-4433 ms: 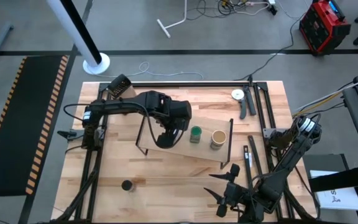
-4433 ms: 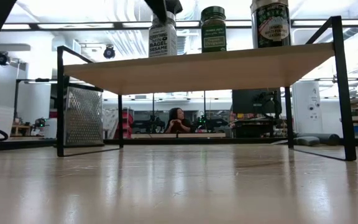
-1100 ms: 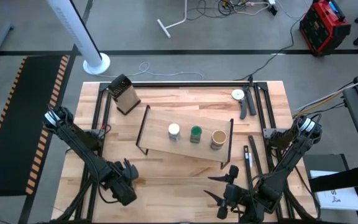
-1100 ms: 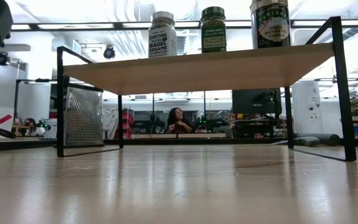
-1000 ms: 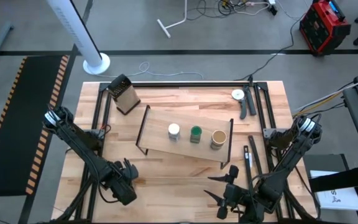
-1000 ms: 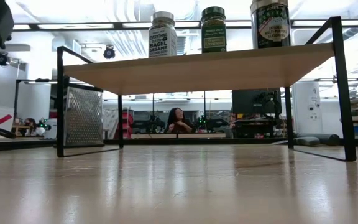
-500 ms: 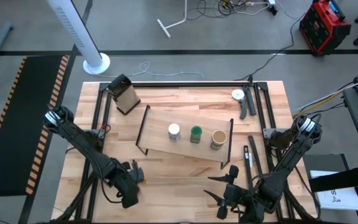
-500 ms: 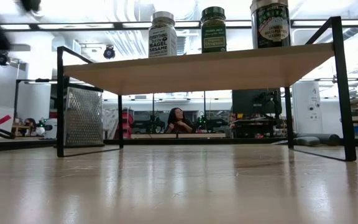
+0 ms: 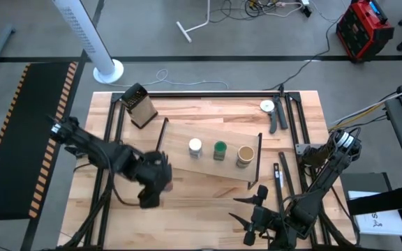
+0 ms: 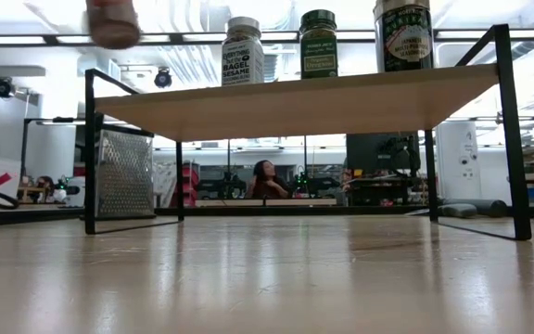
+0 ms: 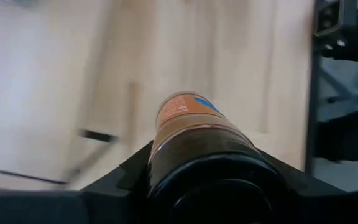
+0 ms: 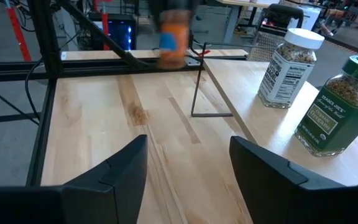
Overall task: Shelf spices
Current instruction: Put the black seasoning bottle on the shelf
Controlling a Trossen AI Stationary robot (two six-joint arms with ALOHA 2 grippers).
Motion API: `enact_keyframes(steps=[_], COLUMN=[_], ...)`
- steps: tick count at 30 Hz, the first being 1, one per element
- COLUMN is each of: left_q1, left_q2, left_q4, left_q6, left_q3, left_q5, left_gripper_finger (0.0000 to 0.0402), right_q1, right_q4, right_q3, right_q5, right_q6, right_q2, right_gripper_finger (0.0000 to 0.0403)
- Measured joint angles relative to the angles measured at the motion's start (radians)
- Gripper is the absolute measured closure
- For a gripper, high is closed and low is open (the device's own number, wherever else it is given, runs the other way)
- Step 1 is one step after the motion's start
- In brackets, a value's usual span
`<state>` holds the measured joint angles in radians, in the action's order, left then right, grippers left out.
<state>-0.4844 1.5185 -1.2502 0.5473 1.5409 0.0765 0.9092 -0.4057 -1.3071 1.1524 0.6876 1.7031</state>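
Black-lidded spice jar [image 11: 194, 134] is gripped in the clenched L gripper [image 9: 153, 183], carried above the table just off the shelf's [image 9: 208, 166] L end; shelf lies to its R. R gripper [image 12: 188, 168], spread & idle, is parked at near-R corner.

The pale plank-wood table [image 10: 267, 278] looks smooth and glossy; the light-wood shelf [image 9: 208, 164] with thin black metal frame looks matt.

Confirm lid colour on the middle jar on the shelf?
Green; the middle jar shows it best in the high view.
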Motion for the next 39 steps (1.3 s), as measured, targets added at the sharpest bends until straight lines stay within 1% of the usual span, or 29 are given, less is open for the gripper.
enact_keyframes(steps=[3, 6, 10, 13, 17, 22, 28, 35, 39], left_q1=[0.065, 0.138, 0.225, 0.267, 0.316, 0.355, 0.364, 0.393, 0.424], left_q2=[0.0, -0.001, -0.001, 0.0, 0.0, 0.0, 0.0, 0.0, 0.0], left_q4=[-0.066, -0.077, -0.105, -0.107, -0.105, -0.099, -0.092, -0.085, -0.09], left_q6=[-0.096, -0.19, -0.333, -0.458, -0.569, -0.667, -0.783, -0.846, -0.85], left_q3=[0.067, 0.095, 0.089, 0.074, 0.07, 0.069, 0.067, 0.058, 0.044], left_q5=[0.035, 0.039, 0.039, 0.039, 0.038, 0.039, 0.06, 0.072, 0.073], left_gripper_finger=[0.0226, 0.0226, 0.0225, 0.0225, 0.0224, 0.0223, 0.0222, 0.0221, 0.0221], right_q1=[0.0, 0.0, 0.0, 0.0, 0.0, 0.0, 0.0, 0.0, 0.0], right_q4=[0.0, 0.0, 0.0, 0.0, 0.0, 0.0, 0.0, 0.0, -0.001], right_q3=[0.0, 0.0, 0.0, 0.0, 0.0, 0.0, 0.0, 0.0, 0.0], right_q5=[0.0, 0.0, 0.0, 0.0, 0.0, 0.0, 0.0, 0.0, -0.001], right_q6=[0.0, 0.0, 0.0, 0.0, -0.004, -0.008, -0.01, -0.012, -0.012], right_q2=[0.0, 0.0, 0.0, 0.0, 0.0, 0.0, 0.0, 0.0, 0.0], right_gripper_finger=[0.0198, 0.0196, 0.0191, 0.019, 0.0195, 0.0199, 0.0192, 0.0194, 0.0198])
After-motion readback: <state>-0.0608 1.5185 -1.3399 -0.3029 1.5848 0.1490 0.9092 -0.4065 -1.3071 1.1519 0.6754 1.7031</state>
